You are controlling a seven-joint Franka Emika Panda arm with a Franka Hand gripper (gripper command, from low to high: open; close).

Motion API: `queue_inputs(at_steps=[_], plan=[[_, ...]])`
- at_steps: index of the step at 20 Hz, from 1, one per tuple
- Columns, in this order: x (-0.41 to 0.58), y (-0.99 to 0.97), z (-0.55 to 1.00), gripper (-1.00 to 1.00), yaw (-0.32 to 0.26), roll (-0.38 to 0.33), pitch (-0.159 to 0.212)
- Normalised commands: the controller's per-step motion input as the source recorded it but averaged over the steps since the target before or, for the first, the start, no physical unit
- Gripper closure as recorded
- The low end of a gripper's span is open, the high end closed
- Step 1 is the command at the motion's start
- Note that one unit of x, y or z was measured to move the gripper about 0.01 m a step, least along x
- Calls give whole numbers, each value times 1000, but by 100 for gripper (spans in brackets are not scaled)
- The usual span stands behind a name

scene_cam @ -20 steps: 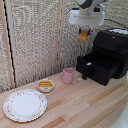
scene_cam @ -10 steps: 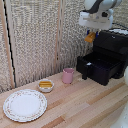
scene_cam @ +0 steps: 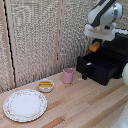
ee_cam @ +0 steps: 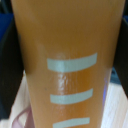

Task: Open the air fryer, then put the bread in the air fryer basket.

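Bread (scene_cam: 94, 47) hangs clenched in the jaws of the gripper (scene_cam: 96, 45) above the pulled-out air fryer basket (scene_cam: 103, 65), so, as I judge it, lower it squarely inside the walls before letting go.

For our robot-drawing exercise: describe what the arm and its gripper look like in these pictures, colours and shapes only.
The arm is bulky, glossy white, with rounded segments and a dark band at a joint. It ends in the gripper, a flat white body with short dark fingers below. No cables or markings can be made out at this size, and the wrist view shows only the dark fingers at both sides.
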Motion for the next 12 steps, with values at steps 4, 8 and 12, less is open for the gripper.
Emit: queue_inputs(at_steps=[4,8,12], plan=[[295,-558,-236,100,-6,38,133],[188,-581,-194,100,0,15,103],[126,-427,-191,100,23,17,73]])
